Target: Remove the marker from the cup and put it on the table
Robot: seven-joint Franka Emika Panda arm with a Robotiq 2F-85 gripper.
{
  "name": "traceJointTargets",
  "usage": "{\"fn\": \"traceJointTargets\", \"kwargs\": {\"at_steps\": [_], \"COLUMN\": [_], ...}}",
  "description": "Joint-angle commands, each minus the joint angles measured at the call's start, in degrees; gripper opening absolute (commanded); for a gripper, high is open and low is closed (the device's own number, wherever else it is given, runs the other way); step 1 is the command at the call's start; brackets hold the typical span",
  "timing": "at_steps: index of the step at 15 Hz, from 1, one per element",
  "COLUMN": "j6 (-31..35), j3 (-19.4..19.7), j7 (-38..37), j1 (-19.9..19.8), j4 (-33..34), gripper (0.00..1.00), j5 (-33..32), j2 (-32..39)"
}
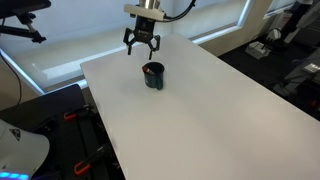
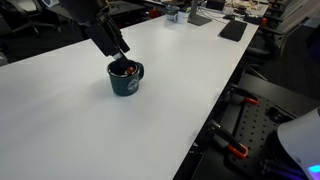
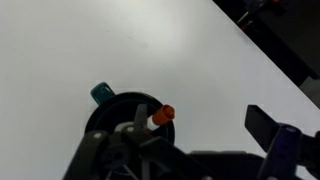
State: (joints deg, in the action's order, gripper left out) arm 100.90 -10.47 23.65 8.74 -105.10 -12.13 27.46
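Gripper [image 1: 143, 47] hangs over the cup [image 1: 153, 76], jaws apart, and if it drops off-center from the marker [image 3: 162, 116] it'll probably clip the rim and tip it.

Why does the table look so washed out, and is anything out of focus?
In an exterior view, the white table glares and the gripper stands dark against bright windows; in the wrist view its fingers are blurred near the lens, the marker tip sharper.
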Motion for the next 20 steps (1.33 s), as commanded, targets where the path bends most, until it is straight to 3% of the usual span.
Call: {"fn": "traceJointTargets", "kwargs": {"at_steps": [1, 20], "j6": [-0.1, -0.1], "j3": [-0.1, 0.1], "j7": [0.0, 0.0], "j1": [0.0, -1.0], "j4": [0.0, -0.4], "gripper": [1.0, 1.0], "j5": [0.1, 0.1], "j2": [0.2, 2.3]}}
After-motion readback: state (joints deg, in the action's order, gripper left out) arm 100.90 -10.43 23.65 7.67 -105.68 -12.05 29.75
